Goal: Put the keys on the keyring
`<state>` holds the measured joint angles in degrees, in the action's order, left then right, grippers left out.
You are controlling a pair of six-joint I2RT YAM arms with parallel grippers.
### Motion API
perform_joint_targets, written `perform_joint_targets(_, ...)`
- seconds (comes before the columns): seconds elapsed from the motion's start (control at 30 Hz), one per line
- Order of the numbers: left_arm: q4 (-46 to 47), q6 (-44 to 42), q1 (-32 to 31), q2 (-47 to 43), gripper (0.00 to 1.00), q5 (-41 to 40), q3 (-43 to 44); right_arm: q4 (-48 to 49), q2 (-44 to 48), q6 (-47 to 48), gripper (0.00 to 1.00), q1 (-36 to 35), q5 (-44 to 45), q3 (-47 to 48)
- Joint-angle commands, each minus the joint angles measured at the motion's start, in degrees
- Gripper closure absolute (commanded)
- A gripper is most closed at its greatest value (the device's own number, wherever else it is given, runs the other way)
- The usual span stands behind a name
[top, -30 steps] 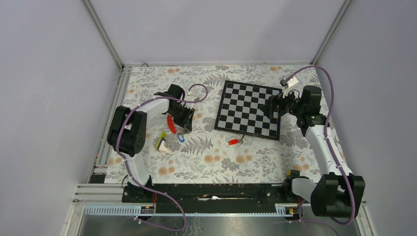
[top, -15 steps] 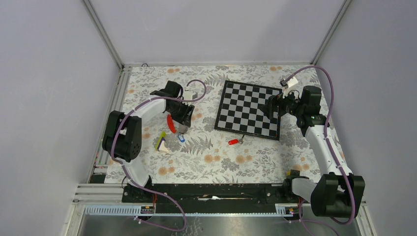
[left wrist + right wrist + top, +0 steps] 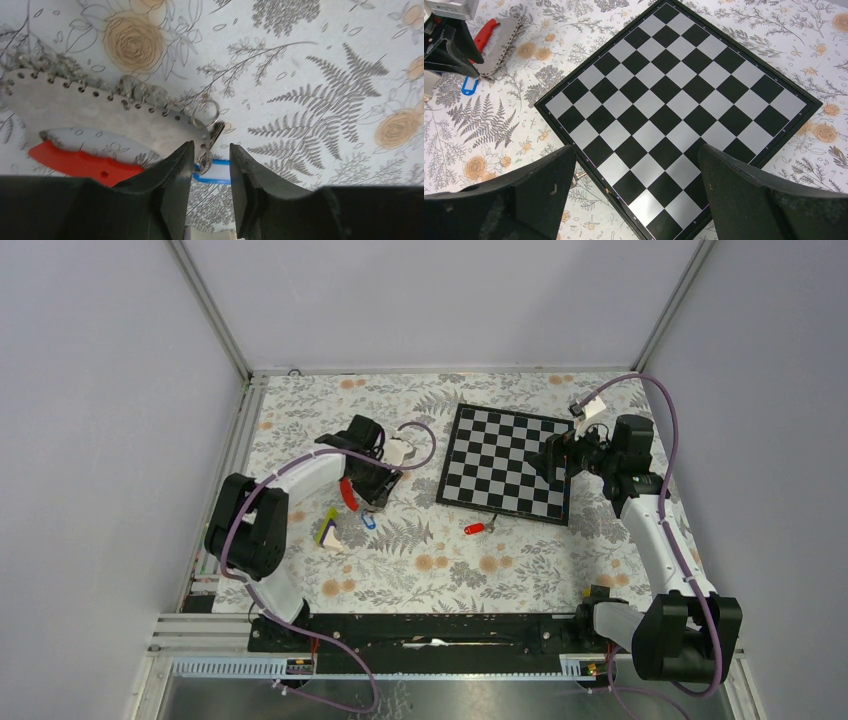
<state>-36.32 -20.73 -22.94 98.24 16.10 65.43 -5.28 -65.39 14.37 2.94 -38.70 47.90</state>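
Pickup of the blue key (image 3: 369, 522) looks to be the step. Overhead, the left gripper (image 3: 372, 496) stoops low over the keyring (image 3: 346, 494), elbow bowed leftward; the red key (image 3: 474, 528) lies well apart from them, beside the chessboard (image 3: 505, 460). Left wrist: jaws narrowly apart, straddling the blue tag; next, a clean pinch. Right wrist: right gripper (image 3: 634, 152) hovers wide open above the board.

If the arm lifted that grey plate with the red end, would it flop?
Probably it keeps its shape: the keyring looks stiff and flat in a curve. It looks light. The little wire loops along its edge could snag.
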Motion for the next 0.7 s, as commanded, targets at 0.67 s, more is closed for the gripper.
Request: perform_joint_targets(0.67, -0.4, -6.1, -2.1, -1.0, 0.71, -10.6, -1.4, 2.6, 1.4, 1.2, 0.0, -0.1, -1.5, -0.6)
